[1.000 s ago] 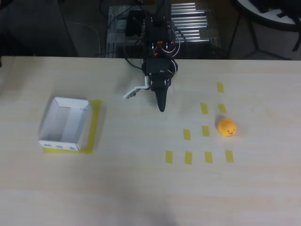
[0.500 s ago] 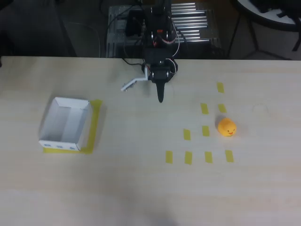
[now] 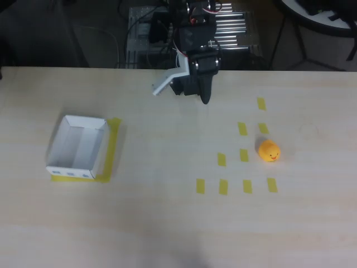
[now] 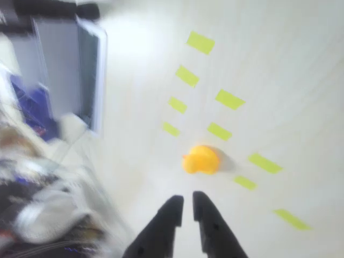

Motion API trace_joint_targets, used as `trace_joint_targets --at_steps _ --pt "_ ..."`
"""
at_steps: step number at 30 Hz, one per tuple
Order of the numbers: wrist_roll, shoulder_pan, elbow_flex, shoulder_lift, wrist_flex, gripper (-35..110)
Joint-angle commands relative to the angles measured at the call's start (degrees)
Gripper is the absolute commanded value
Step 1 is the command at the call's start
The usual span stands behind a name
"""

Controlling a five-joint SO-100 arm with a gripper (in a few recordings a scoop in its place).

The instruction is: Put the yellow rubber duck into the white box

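The yellow rubber duck (image 3: 269, 151) sits on the table at the right in the overhead view, among yellow tape marks. The wrist view has the duck (image 4: 201, 159) just ahead of my fingertips, blurred. At the left stands the white box (image 3: 71, 172), with nothing in it, on a yellow tape patch, blue marks on its near wall. My gripper (image 3: 205, 98) hangs near the table's far edge, well apart from both duck and box. In the wrist view the gripper (image 4: 187, 207) is shut, its two black fingers nearly touching with nothing between them.
Several flat yellow tape rectangles (image 3: 243, 128) lie around the duck. Behind the table's far edge stands the arm's base with cables and a metal rack (image 3: 228, 22). A wide stretch of bare table lies between box and duck.
The gripper has drawn back toward the table's far edge and swung to the right, now pointing toward the duck's side. Duck and box have not moved.
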Motion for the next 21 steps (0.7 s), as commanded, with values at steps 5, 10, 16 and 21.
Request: trace_joint_targets --at_steps 5,10,16,21 --pt "-16.1 -6.9 -10.9 -14.2 5.4 23" --pt "-21.8 -8.6 -11.2 -23.1 5.4 39" --pt "-22.5 -15.4 -11.8 -34.5 5.5 48" --pt "-19.2 -21.7 -15.8 -43.0 5.4 52"
